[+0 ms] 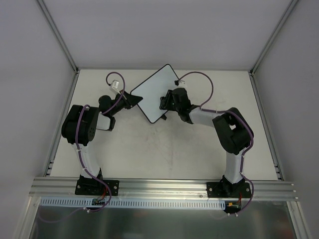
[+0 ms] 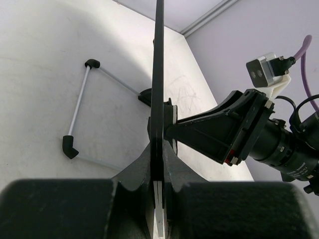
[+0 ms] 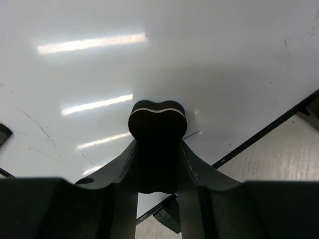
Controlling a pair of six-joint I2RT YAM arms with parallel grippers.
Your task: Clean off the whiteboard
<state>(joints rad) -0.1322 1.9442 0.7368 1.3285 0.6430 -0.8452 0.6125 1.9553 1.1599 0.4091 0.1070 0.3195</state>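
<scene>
Left gripper (image 1: 130, 98): jaws pinched onto the 9 o'clock corner of the small white rectangular whiteboard with the thin black rim (image 1: 152, 89). The left wrist view shows the board edge-on, clamped between the two fingers and tipped up off the pale tabletop (image 1: 174, 149) rather than lying flat.

Whiteboard: located in the far half of the table, toward 12 o'clock from the arm bases and turned diamond-wise, one corner pointing to 12 o'clock. The writing face reads almost clean in the right wrist view. There are only scattered specks and a faint bluish streak (image 3: 195, 133) just at 3 o'clock of the eraser.

Right gripper (image 1: 168, 101): jaws closed on a small black eraser block (image 3: 157, 122), whose face meets the board surface a little toward 4 o'clock from the board's centre.

Step in hand, as judged: wiping under way — one arm bracing, one rubbing — with most of the task apparently done.

Next move calls for:
- sliding the eraser toward 3 o'clock across the streak, with pressure kept square to the face;
- a firm hold at the corner, since a sideways push could pivot the board in the left jaws.
</scene>
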